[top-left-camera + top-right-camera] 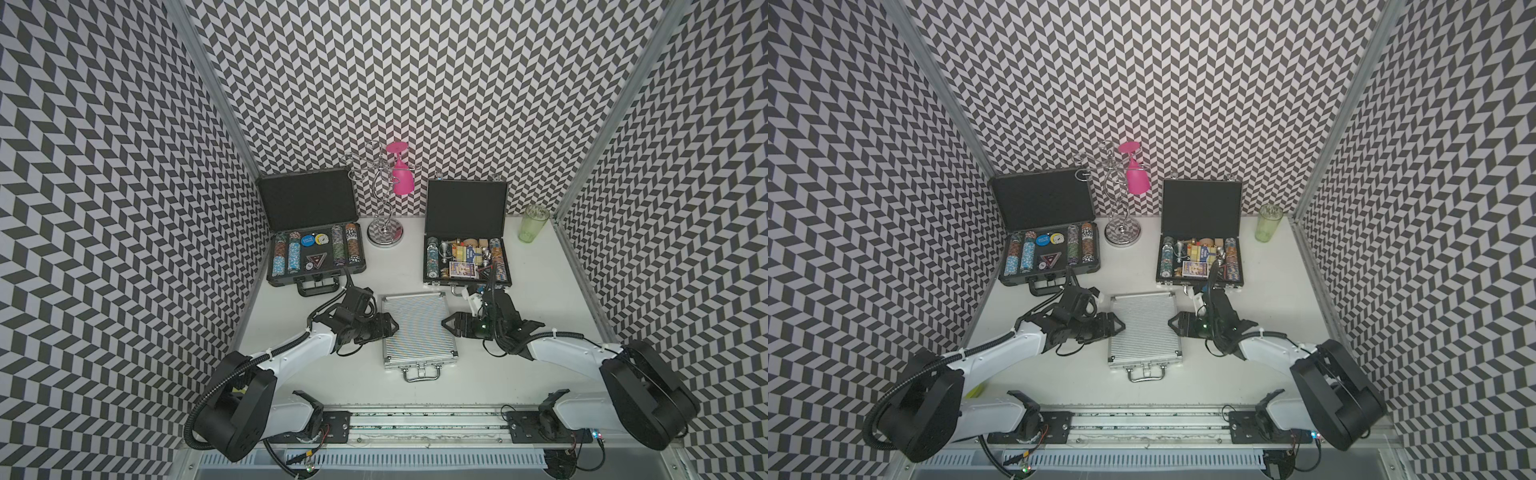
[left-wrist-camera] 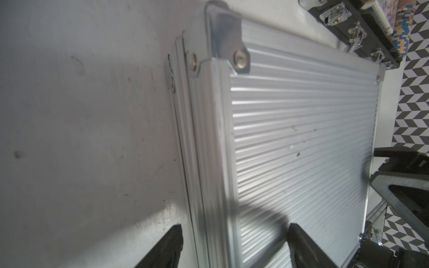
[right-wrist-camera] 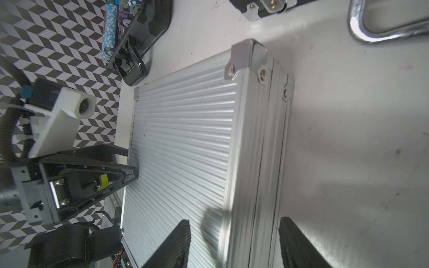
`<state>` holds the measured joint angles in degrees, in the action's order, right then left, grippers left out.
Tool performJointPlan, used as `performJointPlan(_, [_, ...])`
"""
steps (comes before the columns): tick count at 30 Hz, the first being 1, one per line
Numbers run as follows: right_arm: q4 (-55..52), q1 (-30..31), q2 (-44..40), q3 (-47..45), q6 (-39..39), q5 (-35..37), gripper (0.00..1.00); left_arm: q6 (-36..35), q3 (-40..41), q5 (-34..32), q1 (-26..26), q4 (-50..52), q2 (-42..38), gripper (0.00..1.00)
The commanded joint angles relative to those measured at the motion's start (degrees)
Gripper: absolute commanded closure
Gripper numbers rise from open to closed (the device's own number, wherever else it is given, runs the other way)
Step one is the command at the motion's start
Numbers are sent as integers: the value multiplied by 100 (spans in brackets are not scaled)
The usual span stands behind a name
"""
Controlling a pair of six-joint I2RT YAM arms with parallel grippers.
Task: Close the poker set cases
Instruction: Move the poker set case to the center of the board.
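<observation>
Your left gripper (image 1: 394, 326) stands part-open astride the left edge of the silver case (image 1: 417, 332), mid-table, gripping nothing. Your right gripper (image 1: 444, 323) does likewise at its right edge. Squeeze lid to base evenly. The wrist views show the seam; both top views show the grey case (image 1: 307, 199) and black case (image 1: 465, 208) open behind.

The small ribbed silver case (image 3: 185, 143), lid down, is straddled along one side edge by the parted fingers (image 3: 174, 246) of the right gripper (image 3: 233, 220), one over the lid and one beside the table (image 3: 359, 139). With twelve o'clock taken along the fingers' reach, the left gripper (image 3: 130, 176) is seen at ten, the dark-grey case (image 3: 148, 27) with chips (image 3: 109, 34) at eleven, and a silver handle (image 3: 383, 34) at one.
</observation>
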<state>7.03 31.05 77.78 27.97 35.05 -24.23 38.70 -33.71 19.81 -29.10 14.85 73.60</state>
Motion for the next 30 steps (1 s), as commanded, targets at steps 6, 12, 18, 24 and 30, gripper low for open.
performJointPlan(6, [689, 185, 238, 24, 170, -175, 45, 138, 137, -190, -26, -79, 25, 33])
performJointPlan(12, [816, 379, 486, 167, 220, -177, 49, 268, 67, -470, -8, 96, 67, 38])
performJointPlan(18, [920, 684, 812, 410, 277, -129, 50, 418, 48, -692, 57, 271, -77, 39])
performJointPlan(24, [1020, 935, 1164, 710, 346, -93, 51, 482, 89, -798, 259, 418, -312, 39])
performJointPlan(30, [1055, 1127, 1489, 992, 351, -68, 51, 514, 154, -871, 446, 557, -510, 39])
